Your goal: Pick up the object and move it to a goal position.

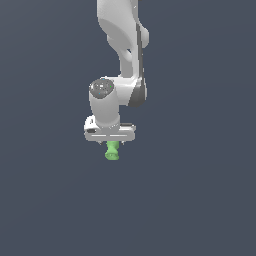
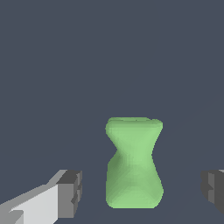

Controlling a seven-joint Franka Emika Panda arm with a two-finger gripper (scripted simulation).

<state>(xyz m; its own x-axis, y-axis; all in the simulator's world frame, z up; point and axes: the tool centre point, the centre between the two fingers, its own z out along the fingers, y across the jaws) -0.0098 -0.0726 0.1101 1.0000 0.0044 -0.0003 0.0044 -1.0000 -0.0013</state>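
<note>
Surrounding the object [image 2: 133,164]: flat slate-grey ground.

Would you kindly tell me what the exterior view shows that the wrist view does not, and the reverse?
Only the exterior view shows the white arm and the gripper's bar above the green object. Only the wrist view shows up close the gripper open, its dark fingertips standing apart from the object on both sides, and the object's pinched middle. Both show the green object against a plain dark grey ground.
</note>
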